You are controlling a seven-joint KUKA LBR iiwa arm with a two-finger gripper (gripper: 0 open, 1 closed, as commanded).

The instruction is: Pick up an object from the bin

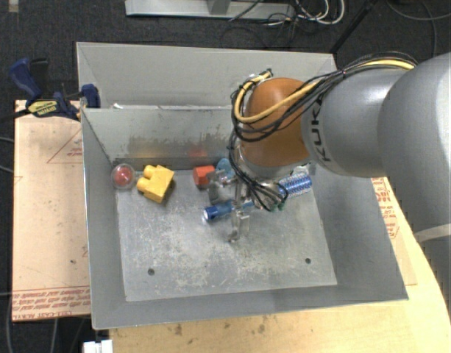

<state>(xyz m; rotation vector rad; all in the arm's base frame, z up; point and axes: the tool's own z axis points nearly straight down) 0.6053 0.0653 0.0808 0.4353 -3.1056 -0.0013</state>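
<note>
Grey metal bin (pixel 173 259): the gripper (pixel 235 231) hangs at centre frame, just beside a small blue cylindrical piece (pixel 215 212); whether the claw is open or closed cannot be told.

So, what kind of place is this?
Probably a robotics lab: a silver KUKA arm reaches into a grey metal bin holding a yellow plastic block, and loose cables lie on the dark floor.
</note>
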